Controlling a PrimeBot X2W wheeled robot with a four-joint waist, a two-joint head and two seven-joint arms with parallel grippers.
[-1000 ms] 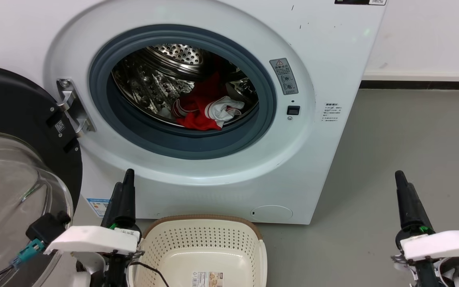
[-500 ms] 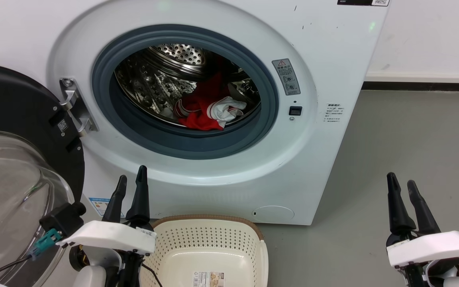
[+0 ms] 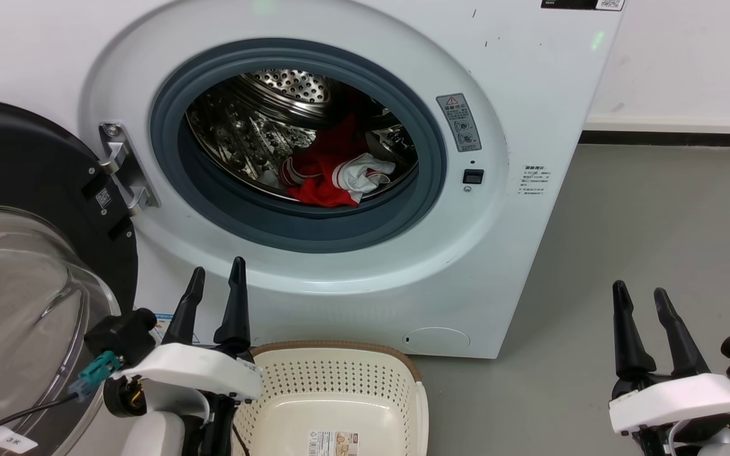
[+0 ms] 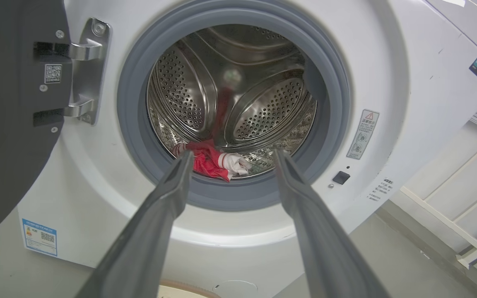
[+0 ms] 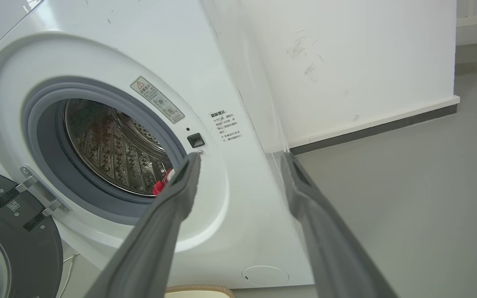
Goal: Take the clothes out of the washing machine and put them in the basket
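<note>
Both pairs of fingers, already spread a second ago, still stand spread. The left gripper [image 3: 217, 266] is parted with nothing between its fingers. It points up before the lower front of the washing machine [image 3: 530, 88] and sits a little nearer the basket [image 3: 339, 348] than before, so its white housing hides the basket's left edge. The right gripper [image 3: 639, 288] is parted in the same way and holds nothing, over grey floor [image 3: 656, 209] well to the right of the machine. The clothes [image 3: 324, 174], a red bundle with a white-trimmed piece on its right, lie at the bottom of the perforated drum [image 3: 244, 126]. They sit just behind the lower lip of the grey rubber ring [image 3: 314, 231], which cuts off their lower edge, and no number or lettering can be made out. A red streak rises behind them, and whether it is cloth or a reflection cannot be told. The left wrist view looks straight into the drum, with the bundle appearing between the two fingertips but well beyond them. The right wrist view comes from the side, where a small red scrap peeps out beside one finger. The door [image 3: 16, 158] hangs open on its hinge [image 3: 121, 168] at the left, its glass bowl cut off by the picture's edge. The basket stands on the floor just before the machine, cut off at the bottom of the head view, with a paper label [image 3: 333, 443] on its bare bottom. Each wrist view catches a sliver of its brown rim.
</note>
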